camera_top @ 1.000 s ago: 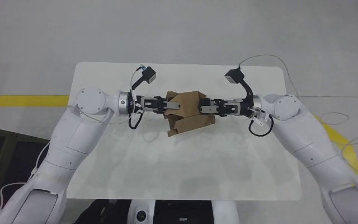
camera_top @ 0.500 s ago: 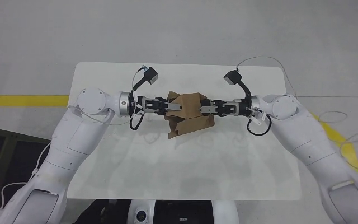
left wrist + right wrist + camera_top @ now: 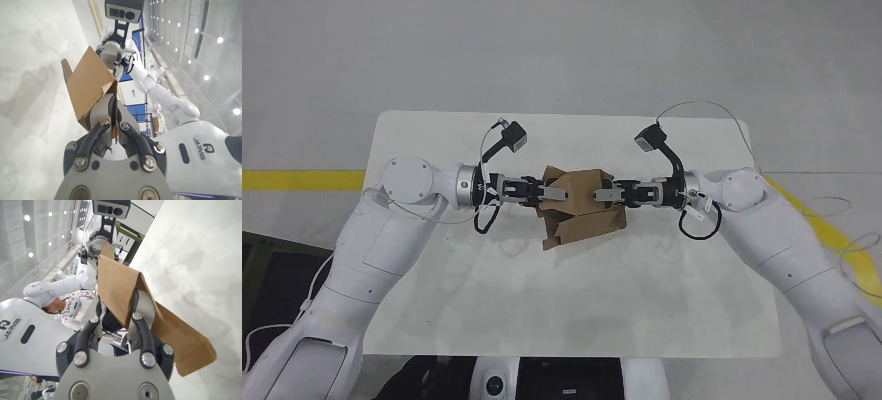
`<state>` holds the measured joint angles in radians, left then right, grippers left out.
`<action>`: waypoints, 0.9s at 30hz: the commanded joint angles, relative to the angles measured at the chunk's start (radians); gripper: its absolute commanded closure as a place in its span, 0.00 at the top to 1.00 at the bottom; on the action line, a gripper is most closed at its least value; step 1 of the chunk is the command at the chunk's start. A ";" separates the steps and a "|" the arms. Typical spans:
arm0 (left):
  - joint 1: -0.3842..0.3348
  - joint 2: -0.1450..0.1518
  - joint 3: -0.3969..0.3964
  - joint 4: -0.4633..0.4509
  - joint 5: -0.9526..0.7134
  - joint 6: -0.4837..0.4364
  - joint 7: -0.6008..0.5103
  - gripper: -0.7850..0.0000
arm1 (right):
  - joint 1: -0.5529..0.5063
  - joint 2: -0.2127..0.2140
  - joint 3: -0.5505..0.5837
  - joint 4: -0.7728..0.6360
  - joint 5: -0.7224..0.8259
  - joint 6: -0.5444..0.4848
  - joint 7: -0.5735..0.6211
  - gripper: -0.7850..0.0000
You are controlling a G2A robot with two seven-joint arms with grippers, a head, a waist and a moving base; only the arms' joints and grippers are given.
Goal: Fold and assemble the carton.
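A brown cardboard carton (image 3: 582,205), partly folded with flaps sticking out, hangs high above the middle of the white table (image 3: 442,290) between my two grippers. My left gripper (image 3: 550,189) is at its left end. In the left wrist view the left gripper (image 3: 114,108) is shut on an edge of the carton (image 3: 88,83). My right gripper (image 3: 608,194) is at the right end. In the right wrist view the right gripper (image 3: 119,297) is open and straddles a wall of the carton (image 3: 115,285), one finger (image 3: 141,302) inside and the other apart from the wall.
The table's far edge lies a little beyond the carton, and a yellow floor line (image 3: 302,180) runs past both sides of the table. The near half of the table is bare white surface.
The right arm has shifted a little to the left, further onto the carton's end. The carton has turned slightly. The left gripper keeps its hold.
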<state>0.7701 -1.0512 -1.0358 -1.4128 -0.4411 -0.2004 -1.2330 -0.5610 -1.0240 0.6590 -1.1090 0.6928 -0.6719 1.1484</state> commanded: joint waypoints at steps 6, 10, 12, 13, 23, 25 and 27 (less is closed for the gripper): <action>0.000 -0.001 0.001 0.000 0.000 0.002 -0.010 0.00 | 0.015 -0.002 -0.004 0.010 0.043 0.031 0.031 0.30; 0.002 -0.001 -0.001 0.000 0.001 0.004 -0.013 0.00 | 0.019 -0.005 -0.008 0.007 0.077 0.056 0.056 0.29; 0.003 0.000 -0.002 -0.002 0.002 0.005 -0.014 0.00 | 0.020 -0.007 -0.009 0.009 0.083 0.065 0.065 0.29; 0.004 0.000 -0.003 -0.002 0.003 0.006 -0.015 0.00 | 0.020 -0.008 -0.008 0.008 0.087 0.067 0.067 0.28; 0.008 0.002 -0.010 -0.008 0.009 0.015 -0.019 0.00 | 0.018 -0.020 -0.014 -0.002 0.097 0.077 0.077 0.24; 0.009 0.002 -0.011 -0.009 0.009 0.015 -0.019 0.00 | 0.018 -0.023 -0.015 -0.002 0.097 0.076 0.076 0.24; 0.009 0.002 -0.011 -0.009 0.009 0.015 -0.021 0.00 | 0.017 -0.025 -0.016 -0.004 0.097 0.077 0.078 0.24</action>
<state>0.7791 -1.0493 -1.0470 -1.4219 -0.4321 -0.1854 -1.2523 -0.5436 -1.0480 0.6434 -1.1121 0.7897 -0.5955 1.2250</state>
